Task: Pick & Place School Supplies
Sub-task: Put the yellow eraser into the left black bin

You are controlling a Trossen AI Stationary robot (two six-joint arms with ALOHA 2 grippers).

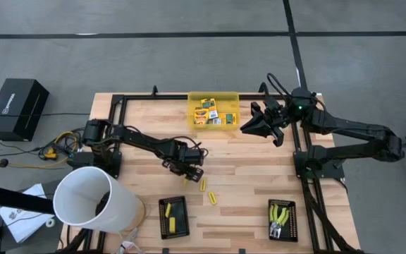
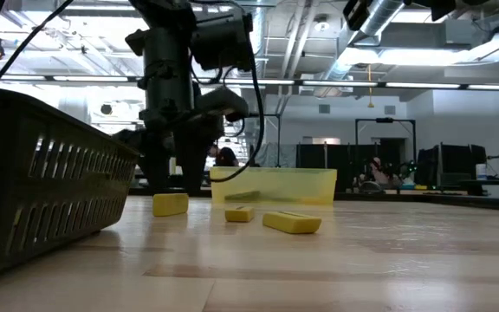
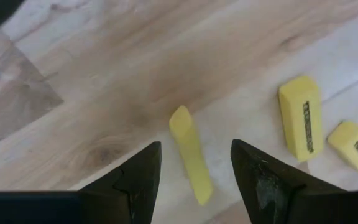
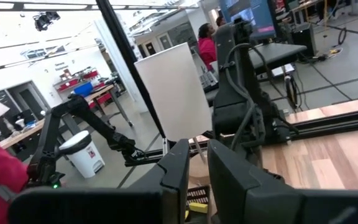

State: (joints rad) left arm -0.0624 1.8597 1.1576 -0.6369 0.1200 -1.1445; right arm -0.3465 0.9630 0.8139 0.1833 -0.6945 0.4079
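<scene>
Lying between the open left claw's (image 3: 194, 180) fingers, a yellow stick (image 3: 190, 152).

high: straight down on whole surface (image 1: 259, 190) | low: level across it | left wrist: close above yellow sticks (image 3: 190, 152), shared with low | right wrist: faces room

A grey concrete floor (image 1: 189, 17) crossed by dark lines surrounds the wooden table (image 1: 245, 183). Beyond it, a workshop hall with ceiling strip lights (image 2: 423, 84), ducts (image 2: 379, 26) and distant desks (image 4: 92, 93).
</scene>
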